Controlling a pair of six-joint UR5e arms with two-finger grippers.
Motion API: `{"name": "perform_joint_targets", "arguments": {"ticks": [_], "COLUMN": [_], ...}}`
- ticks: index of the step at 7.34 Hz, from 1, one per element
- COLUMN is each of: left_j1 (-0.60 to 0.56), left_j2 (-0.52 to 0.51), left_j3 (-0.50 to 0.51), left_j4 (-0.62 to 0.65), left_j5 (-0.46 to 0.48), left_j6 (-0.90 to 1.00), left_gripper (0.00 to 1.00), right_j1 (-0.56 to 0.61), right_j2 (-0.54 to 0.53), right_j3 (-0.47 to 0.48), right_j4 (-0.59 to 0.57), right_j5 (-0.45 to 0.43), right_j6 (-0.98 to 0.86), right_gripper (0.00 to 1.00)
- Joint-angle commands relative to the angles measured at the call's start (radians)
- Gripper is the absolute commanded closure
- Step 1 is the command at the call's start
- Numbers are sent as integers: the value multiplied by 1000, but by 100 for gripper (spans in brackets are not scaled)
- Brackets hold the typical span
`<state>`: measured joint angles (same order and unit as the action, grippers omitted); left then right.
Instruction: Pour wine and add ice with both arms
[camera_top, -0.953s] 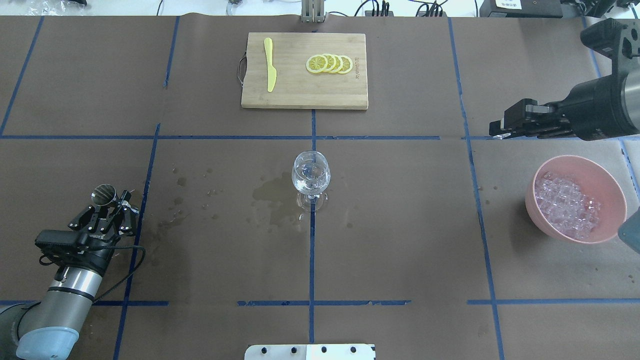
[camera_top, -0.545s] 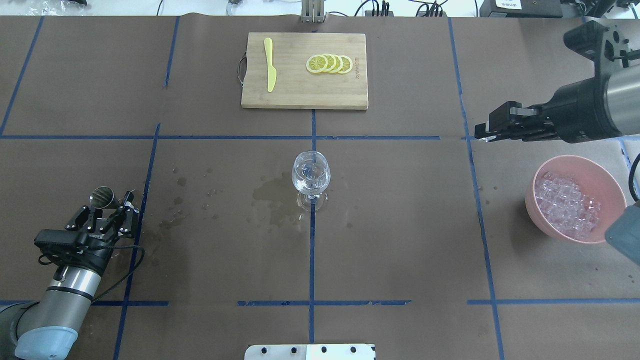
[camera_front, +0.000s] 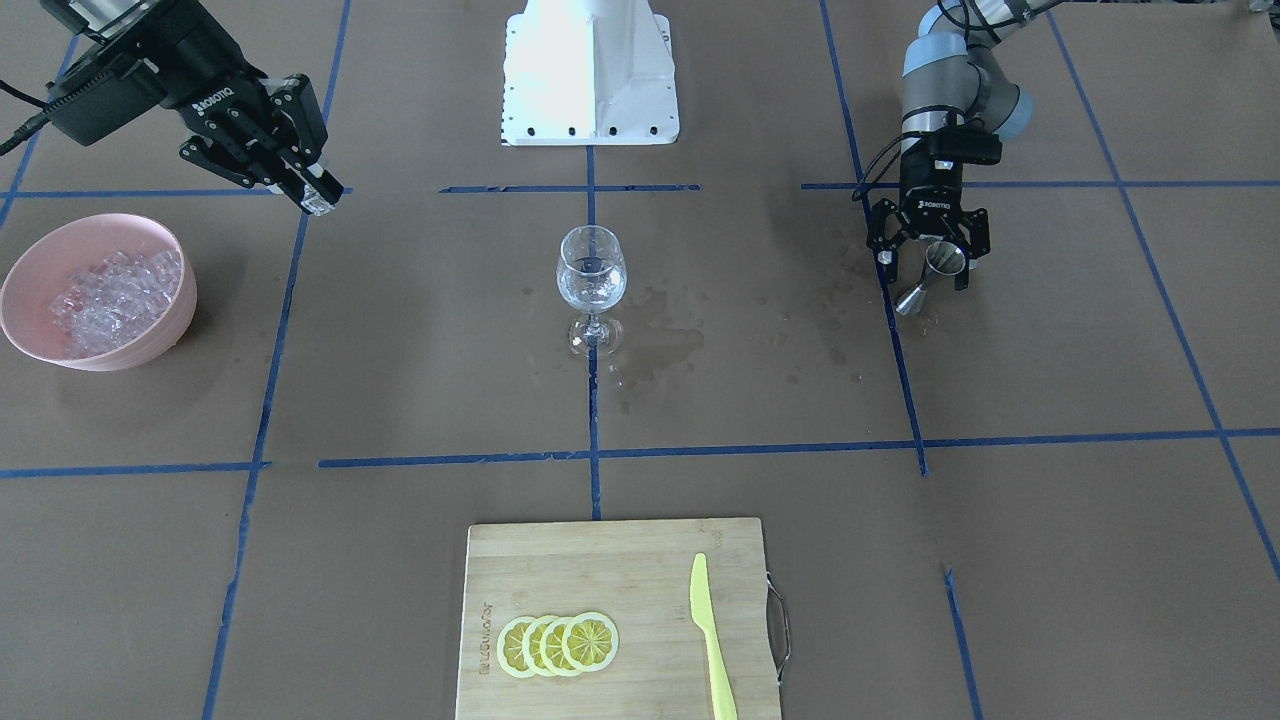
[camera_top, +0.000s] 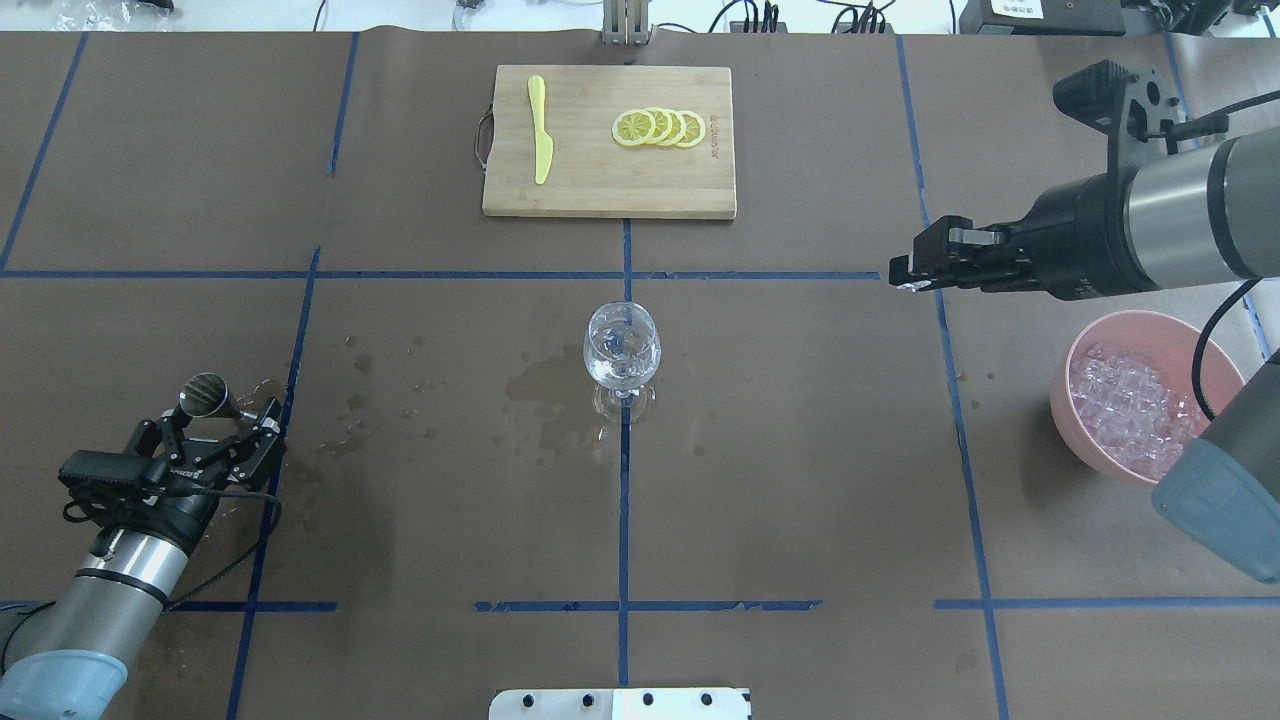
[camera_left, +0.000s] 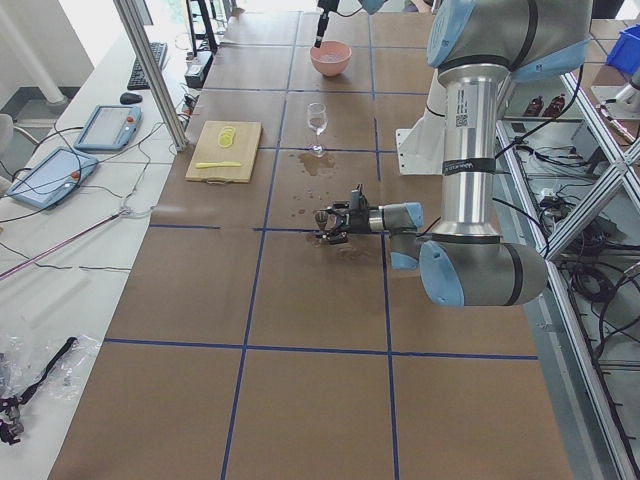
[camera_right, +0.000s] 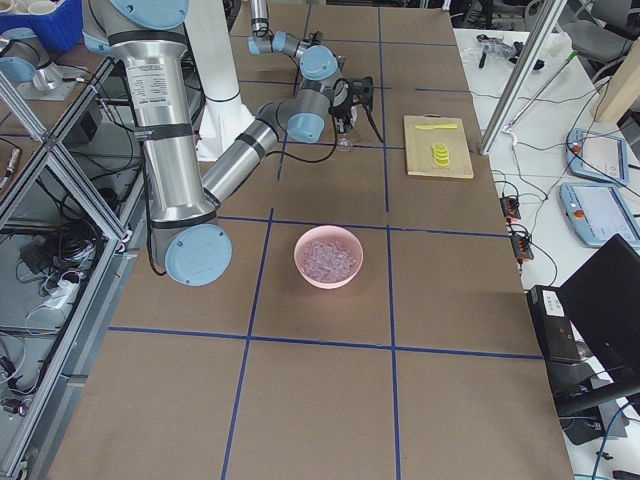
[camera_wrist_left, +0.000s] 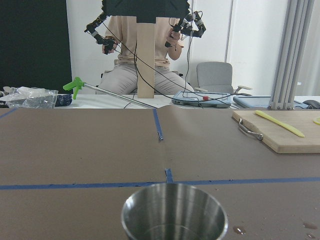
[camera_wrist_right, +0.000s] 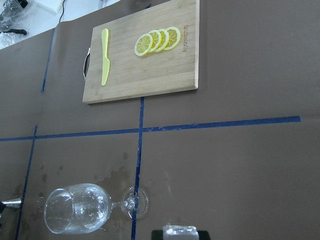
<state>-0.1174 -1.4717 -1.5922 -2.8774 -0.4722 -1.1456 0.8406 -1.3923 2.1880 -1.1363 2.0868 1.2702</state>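
The pour looks done and the ice step is in hand. The right gripper (camera_top: 903, 277) is clamped on a single clear cube (camera_wrist_right: 181, 231), which shows between its pads at the bottom of the right wrist view. It hangs in the air just past the bowl (camera_top: 1150, 318), on the side towards the glass (camera_top: 621, 345) but well apart from it. The rest of the ice (camera_top: 1130, 408) lies heaped in the bowl. A little wine (camera_front: 591, 287) sits in the glass, which stands upright, with a wet stain (camera_top: 540, 392) on the paper just beside its foot. The left gripper (camera_front: 924, 268) is low on the robot's left, its jaws apart around the jigger (camera_front: 941, 261). They look wider than the jigger, so I judge it released and standing on the paper, though contact is hard to see. The next move calls for carrying the cube across until it is straight over the glass mouth, lowering it close to the rim, and only then opening. The mouth is narrow and the stem thin, so a drop from height could splash the wine, and a nudge of the rim could tip the glass.
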Motion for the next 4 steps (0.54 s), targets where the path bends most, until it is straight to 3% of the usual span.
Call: {"name": "perform_joint_targets", "arguments": {"ticks": [1,4], "left_j1": [-1,-1], "left_j2": [81,163], "left_j3": [-73,-152], "left_j4": [0,6], "left_j5": [-81,-253], "left_j6": [18,18], "left_gripper": [0,0], "right_j1": [-14,-31], "right_j2": [16,36], "right_j3": [-1,-4], "right_j4": [-2,-8], "right_j5": [-10,-30], "right_j6": [1,1], "right_gripper": [100,100]}}
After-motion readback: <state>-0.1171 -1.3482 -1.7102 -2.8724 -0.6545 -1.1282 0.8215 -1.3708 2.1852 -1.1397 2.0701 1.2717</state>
